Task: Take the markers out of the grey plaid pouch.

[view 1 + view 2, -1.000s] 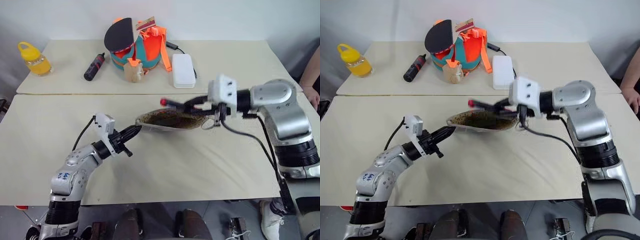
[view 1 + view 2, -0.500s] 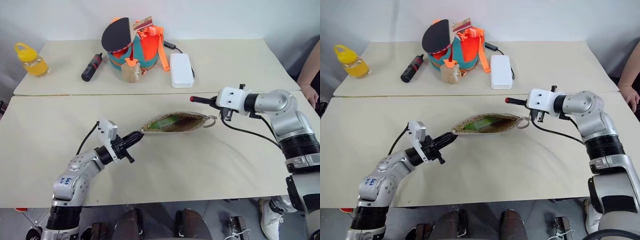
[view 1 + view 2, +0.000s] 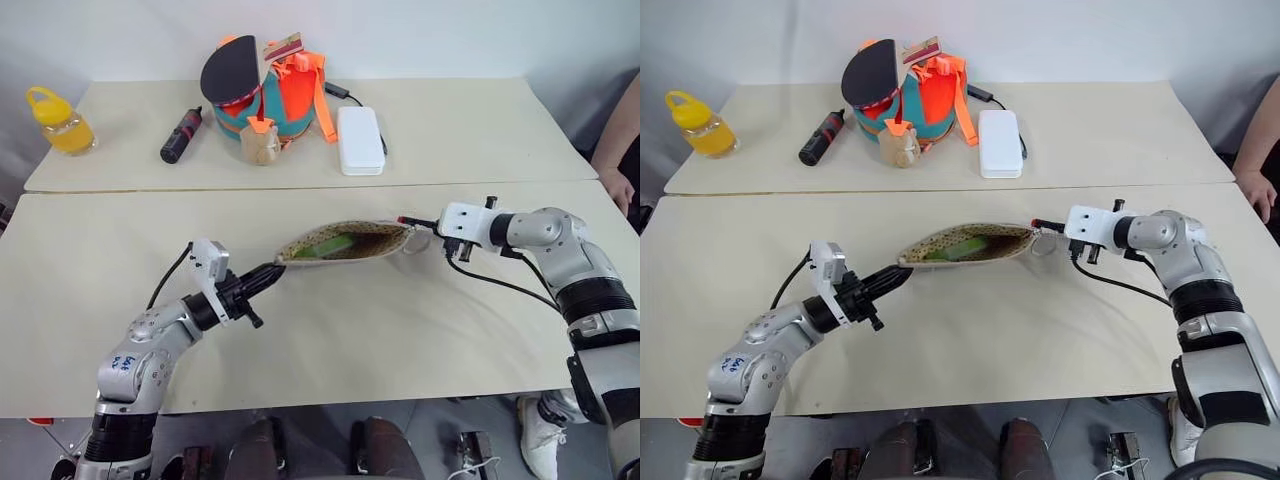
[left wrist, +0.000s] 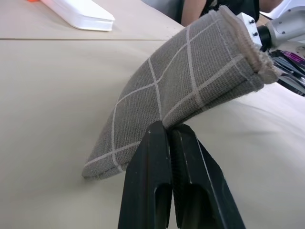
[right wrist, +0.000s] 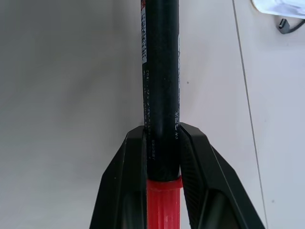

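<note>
The grey plaid pouch (image 3: pixel 350 243) hangs open-mouthed just above the front table, its zipper ring at the right end. A light-green highlighter (image 3: pixel 325 245) lies inside it. My left gripper (image 4: pixel 169 130) is shut on the pouch's left end and holds that corner up; this grip also shows in the left eye view, left gripper (image 3: pixel 268 277). My right gripper (image 5: pixel 162 139) is shut on the slim black marker (image 5: pixel 161 71), whose red cap sits between the fingers. In the left eye view the marker (image 3: pixel 415 222) is outside the pouch, by its right end, red tip toward it.
On the rear table stand a white case (image 3: pixel 360 140), an orange-and-teal bag (image 3: pixel 268 88), a black-and-red cylinder (image 3: pixel 181 135) and a yellow bottle (image 3: pixel 58 120). A person's arm (image 3: pixel 615 150) is at the right edge. A seam joins the two tables.
My right gripper carried the marker from above the pouch down and to the right, to beside the pouch's right end. The highlighter inside now shows. The left gripper held still.
</note>
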Robot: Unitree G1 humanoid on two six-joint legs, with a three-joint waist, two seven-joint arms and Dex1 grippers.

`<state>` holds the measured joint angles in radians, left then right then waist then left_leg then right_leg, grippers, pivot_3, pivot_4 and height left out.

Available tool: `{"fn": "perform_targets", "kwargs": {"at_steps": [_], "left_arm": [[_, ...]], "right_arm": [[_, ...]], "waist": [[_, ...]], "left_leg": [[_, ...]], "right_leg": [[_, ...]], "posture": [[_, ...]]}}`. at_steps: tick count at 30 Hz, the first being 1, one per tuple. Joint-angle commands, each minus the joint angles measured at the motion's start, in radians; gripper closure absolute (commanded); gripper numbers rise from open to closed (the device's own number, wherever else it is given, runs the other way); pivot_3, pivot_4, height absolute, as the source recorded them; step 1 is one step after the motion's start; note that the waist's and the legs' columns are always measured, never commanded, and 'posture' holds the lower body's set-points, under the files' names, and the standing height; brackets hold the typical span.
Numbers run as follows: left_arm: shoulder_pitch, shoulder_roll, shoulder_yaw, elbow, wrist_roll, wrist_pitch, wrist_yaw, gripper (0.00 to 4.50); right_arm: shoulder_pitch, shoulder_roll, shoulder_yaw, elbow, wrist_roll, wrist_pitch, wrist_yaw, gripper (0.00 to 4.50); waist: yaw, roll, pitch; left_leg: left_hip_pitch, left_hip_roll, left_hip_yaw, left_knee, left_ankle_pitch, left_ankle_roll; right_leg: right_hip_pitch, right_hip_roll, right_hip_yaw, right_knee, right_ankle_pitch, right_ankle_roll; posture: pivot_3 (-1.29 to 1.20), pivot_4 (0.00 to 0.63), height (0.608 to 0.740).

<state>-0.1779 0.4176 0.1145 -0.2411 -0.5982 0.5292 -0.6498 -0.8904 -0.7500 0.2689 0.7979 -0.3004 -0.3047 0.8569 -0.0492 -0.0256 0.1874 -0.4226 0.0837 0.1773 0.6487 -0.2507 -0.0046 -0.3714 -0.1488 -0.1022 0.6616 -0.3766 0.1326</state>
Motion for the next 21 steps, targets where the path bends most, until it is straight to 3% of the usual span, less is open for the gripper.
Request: {"fn": "perform_targets", "kwargs": {"at_steps": [1, 4, 11, 18, 21], "left_arm": [[0.006, 0.002, -0.001, -0.04, 0.004, -0.031, -0.012, 4.5], [0.008, -0.002, -0.01, -0.045, 0.005, -0.033, -0.011, 4.5], [0.009, -0.008, -0.018, -0.047, 0.008, -0.037, -0.009, 4.5], [0.005, -0.01, -0.029, -0.042, 0.015, -0.043, -0.013, 4.5], [0.005, -0.01, -0.03, -0.042, 0.015, -0.043, -0.013, 4.5]], "right_arm": [[0.012, -0.008, -0.017, -0.01, 0.016, -0.016, 0.017, 3.92], [0.017, -0.001, -0.028, -0.025, 0.043, 0.012, 0.047, 3.92], [0.018, -0.015, -0.038, -0.072, 0.048, 0.036, 0.067, 1.62], [-0.027, -0.021, -0.1, -0.112, 0.115, 0.048, 0.093, 1.62], [-0.06, 0.01, -0.16, -0.203, 0.225, 0.082, 0.128, 1.62]], "waist": [[-0.001, 0.0, 0.0], [-0.001, 0.0, 0.0], [-0.003, 0.0, 0.0], [-0.003, 0.0, 0.0], [-0.005, 0.0, 0.0]], "left_leg": [[0.0, 0.0, 0.0, 0.0, 0.0, 0.0], [0.0, 0.0, 0.0, 0.0, 0.0, 0.0], [0.0, 0.0, 0.0, 0.0, 0.0, 0.0], [0.0, 0.0, 0.0, 0.0, 0.0, 0.0], [0.0, 0.0, 0.0, 0.0, 0.0, 0.0]], "right_leg": [[0.0, 0.0, 0.0, 0.0, 0.0, 0.0], [0.001, 0.0, 0.0, 0.0, 0.0, 0.0], [0.001, 0.0, 0.0, 0.0, 0.0, 0.0], [0.001, 0.0, 0.0, 0.0, 0.0, 0.0], [0.0, 0.0, 0.0, 0.0, 0.0, 0.0]], "posture": [[0.0, 0.15, 0.74], [0.0, 0.15, 0.74], [0.0, 0.15, 0.74], [0.0, 0.15, 0.74], [0.0, 0.15, 0.74]]}}
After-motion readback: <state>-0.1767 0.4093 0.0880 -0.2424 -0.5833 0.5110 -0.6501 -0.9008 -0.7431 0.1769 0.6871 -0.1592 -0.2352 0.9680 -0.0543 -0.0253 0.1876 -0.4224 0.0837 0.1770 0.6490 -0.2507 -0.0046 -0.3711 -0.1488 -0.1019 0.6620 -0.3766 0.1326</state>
